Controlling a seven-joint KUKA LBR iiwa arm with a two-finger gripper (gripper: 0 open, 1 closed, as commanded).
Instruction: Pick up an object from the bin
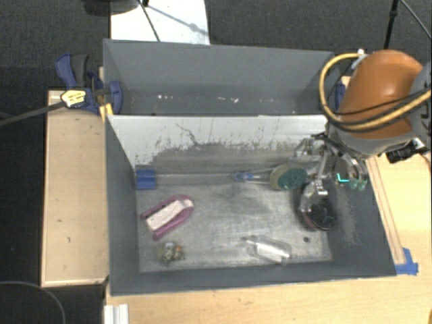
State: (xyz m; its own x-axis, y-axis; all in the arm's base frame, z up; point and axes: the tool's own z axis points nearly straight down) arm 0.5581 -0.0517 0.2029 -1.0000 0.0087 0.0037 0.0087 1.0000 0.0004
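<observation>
Camera view: the end effector (pixel 316 198) is low in the right part of the bin (pixel 216 79), right above a dark roundish lump (pixel 322 217) on the floor near the right wall. I can't tell if the end effector is apart or together because the wrist hardware blocks it, so I'm not calling it a grasp. The dark lump is my guess for the target, purely from what sits underneath.

Neighbours:
- A teal round head (pixel 291 178) sits just up-left of the end effector. It looks like the end of a long clear rod with a blue cap (pixel 144 178), lying along the back wall.
- A clear plastic piece (pixel 270 250) lies lower centre, apart.
- A pink-and-purple thing (pixel 166 214) and a small speckled bit (pixel 172 252) are far left, no concern.

How I'd do it:
- Centre over the lump's narrowest span, go down to just off the floor, close firmly and lift straight up.
- Watch the teal head. Drifting up-left would likely snag it and drag the rod.
- The sloped right wall is close, so keep the approach vertical.
- The lump looks rounded and maybe slick, so it could squirt out on an off-centre close. Confirm it's seated before clearing the rim.
</observation>
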